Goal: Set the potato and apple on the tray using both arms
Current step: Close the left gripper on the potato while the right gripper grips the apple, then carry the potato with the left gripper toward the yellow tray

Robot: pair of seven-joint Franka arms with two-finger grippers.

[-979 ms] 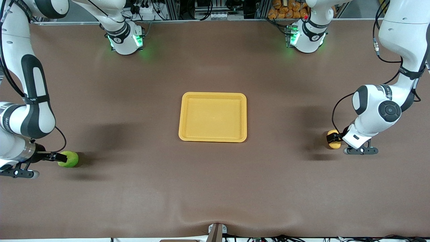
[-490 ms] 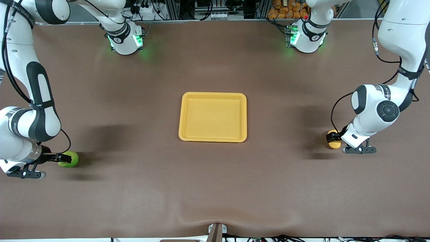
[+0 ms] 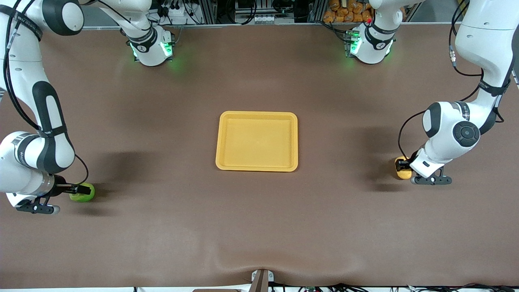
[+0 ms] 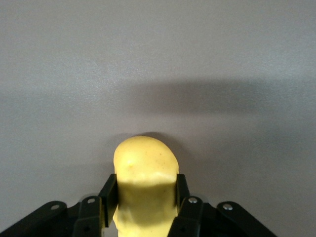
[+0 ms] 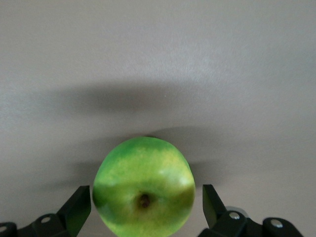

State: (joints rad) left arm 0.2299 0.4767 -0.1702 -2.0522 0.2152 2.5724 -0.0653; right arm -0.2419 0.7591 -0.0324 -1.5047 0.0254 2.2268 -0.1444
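Green apple (image 5: 143,187) between open right tool (image 5: 145,210) | potato (image 4: 145,185) clamped in left tool (image 4: 145,200)

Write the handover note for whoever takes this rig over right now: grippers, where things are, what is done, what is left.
Left gripper: down at the table near the left arm's end, fingers pressed against both sides of the potato, which looks gripped but not lifted.
Right gripper: down near the right arm's end, open, fingers either side of the apple with gaps showing; not gripped.
Tray: mid-table between the two, nothing in it.
Done: both grippers brought to their items, potato apparently gripped.
Left: shut on the apple, lift both items, carry them to the tray and release.
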